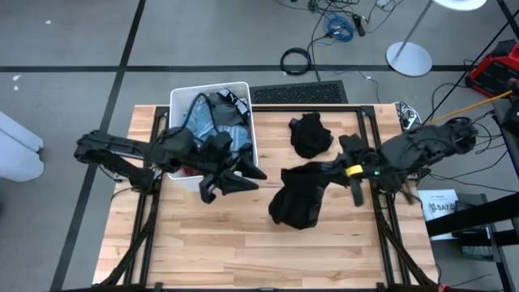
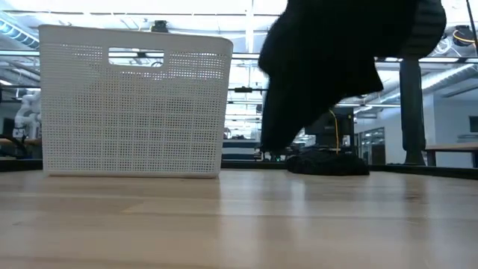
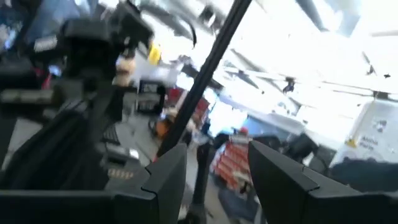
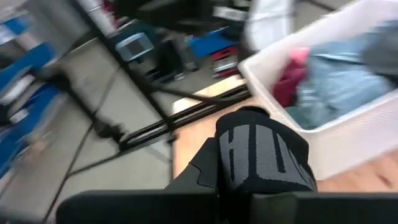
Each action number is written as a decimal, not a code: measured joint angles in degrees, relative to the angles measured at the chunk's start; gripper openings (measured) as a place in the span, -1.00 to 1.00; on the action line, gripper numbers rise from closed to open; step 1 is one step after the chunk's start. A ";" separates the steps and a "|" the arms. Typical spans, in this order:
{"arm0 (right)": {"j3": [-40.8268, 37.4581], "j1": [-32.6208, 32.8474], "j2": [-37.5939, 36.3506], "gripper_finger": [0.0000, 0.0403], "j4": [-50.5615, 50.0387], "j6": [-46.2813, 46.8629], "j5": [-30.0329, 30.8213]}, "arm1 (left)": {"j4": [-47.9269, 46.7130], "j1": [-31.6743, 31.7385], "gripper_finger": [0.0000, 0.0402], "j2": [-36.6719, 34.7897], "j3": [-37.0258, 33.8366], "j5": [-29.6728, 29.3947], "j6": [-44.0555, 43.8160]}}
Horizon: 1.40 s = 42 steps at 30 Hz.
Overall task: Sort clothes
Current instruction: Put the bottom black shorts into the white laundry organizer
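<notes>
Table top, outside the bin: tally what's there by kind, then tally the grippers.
Black garments: 2, one held up by the right gripper, one lying on the table
Bins: 1
Grippers: 2, the left gripper open and empty
Total: 5

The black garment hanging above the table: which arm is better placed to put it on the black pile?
Right. The right gripper is shut on the black garment, lifted off the table, and the black pile lies close behind it. The left gripper is open and empty beside the white bin.
</notes>
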 joint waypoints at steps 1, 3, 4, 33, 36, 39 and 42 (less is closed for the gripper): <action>-0.02 -0.50 0.46 -1.00 -0.23 1.28 1.86 | 1.18 0.00 -0.11 0.49 0.00 -0.51 0.25; -0.02 -1.69 1.63 -1.00 -0.12 4.64 5.59 | 1.22 0.07 -0.11 1.28 0.02 -0.72 0.96; -0.02 -2.49 2.26 -1.00 -0.12 6.44 6.68 | 0.82 0.07 -0.11 1.68 0.02 -0.77 1.70; -0.10 -7.15 7.24 -1.00 5.06 10.00 -7.03 | -18.44 -0.84 -0.11 3.61 0.74 -18.61 21.31; -0.11 -7.15 7.24 -1.00 5.06 9.83 -7.21 | -18.31 -1.22 -0.11 3.54 0.92 -17.95 23.87; -0.09 -7.15 7.24 -1.00 5.08 9.22 -8.00 | -19.51 -0.77 -0.11 3.56 0.92 -18.35 24.45; -0.09 -7.15 7.24 -1.00 5.15 9.03 -8.53 | -20.59 -0.12 -0.11 3.56 0.92 -19.39 26.63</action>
